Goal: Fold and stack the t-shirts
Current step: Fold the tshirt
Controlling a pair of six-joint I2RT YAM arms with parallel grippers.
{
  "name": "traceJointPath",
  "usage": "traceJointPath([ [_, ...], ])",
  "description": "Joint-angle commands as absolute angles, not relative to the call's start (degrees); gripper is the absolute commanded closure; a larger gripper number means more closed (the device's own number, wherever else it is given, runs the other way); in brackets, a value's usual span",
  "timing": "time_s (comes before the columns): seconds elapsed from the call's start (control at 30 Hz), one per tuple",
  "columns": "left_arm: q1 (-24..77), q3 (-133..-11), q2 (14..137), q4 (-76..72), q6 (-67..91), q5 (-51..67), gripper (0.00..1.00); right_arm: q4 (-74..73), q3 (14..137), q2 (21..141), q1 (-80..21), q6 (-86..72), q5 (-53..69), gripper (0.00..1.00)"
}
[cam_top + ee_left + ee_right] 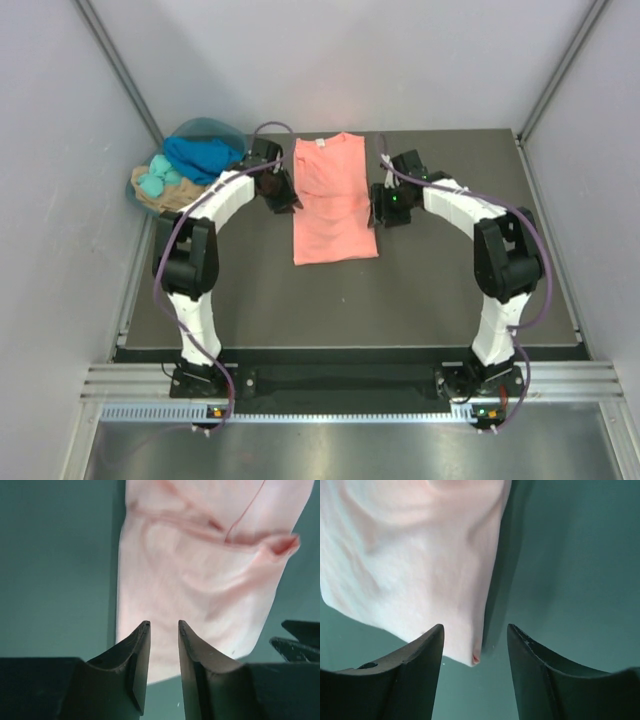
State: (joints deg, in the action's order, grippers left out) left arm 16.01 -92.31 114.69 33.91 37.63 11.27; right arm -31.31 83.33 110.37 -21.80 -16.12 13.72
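While the salmon-pink t-shirt [335,200] lies far-centre on the table [450,300], apparently folded lengthwise, the left gripper [164,625] and right gripper [475,626] flank it, jaws spread and empty; next probably comes a crosswise fold, which calls for pinching both near corners.

t-shirt [335,200] on table [300,300], basket [207,124] back left

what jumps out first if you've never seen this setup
A salmon-pink t-shirt, folded into a long strip, lies in the middle of the dark table, the left claw and the right claw open on either side, holding nothing. At the far left corner, a royal blue shirt, a turquoise shirt and a tan shirt lie heaped at a round teal basket.
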Motion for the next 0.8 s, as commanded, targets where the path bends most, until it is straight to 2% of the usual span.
traceJointPath([
  [0.0, 16.52, -84.48, 107.94, 35.43, 35.33, 12.31, 0.66, -27.6, 76.93, 105.74, -22.24, -15.47, 17.13, 0.46],
  [0.03, 16.44, -82.46, 105.32, 34.98, 34.64, 12.57, 0.65, -26.47, 75.77, 105.12, -22.24, -14.95, 18.88, 0.45],
  [0.1, 16.35, -76.22, 102.76, 32.54, 34.54, 11.87, 0.55, -24.97, 72.88, 104.85, -22.15, -14.5, 21.43, 0.47],
  [0.27, 16.08, -64.36, 97.47, 24.71, 36.21, 15.02, 0.5, -21.27, 68.74, 104.5, -21.71, -12.13, 25.75, 0.56],
  [0.57, 16.08, -59.24, 100.98, 18.72, 36.39, 16.96, 0.5, -17.32, 65.74, 105.56, -19.78, -11.07, 29.71, 0.6],
  [0.67, 16.08, -58.8, 102.04, 17.76, 35.86, 16.7, 0.51, -15.82, 64.6, 105.64, -19.6, -11.25, 30.06, 0.66],
  [0.73, 16.08, -58.54, 102.92, 17.23, 35.77, 16.96, 0.52, -15.56, 64.07, 105.91, -19.34, -11.43, 30.15, 0.73],
  [0.77, 16.08, -58.62, 103.27, 17.31, 35.68, 17.14, 0.56, -15.38, 63.64, 105.91, -18.99, -11.69, 30.15, 0.78],
])
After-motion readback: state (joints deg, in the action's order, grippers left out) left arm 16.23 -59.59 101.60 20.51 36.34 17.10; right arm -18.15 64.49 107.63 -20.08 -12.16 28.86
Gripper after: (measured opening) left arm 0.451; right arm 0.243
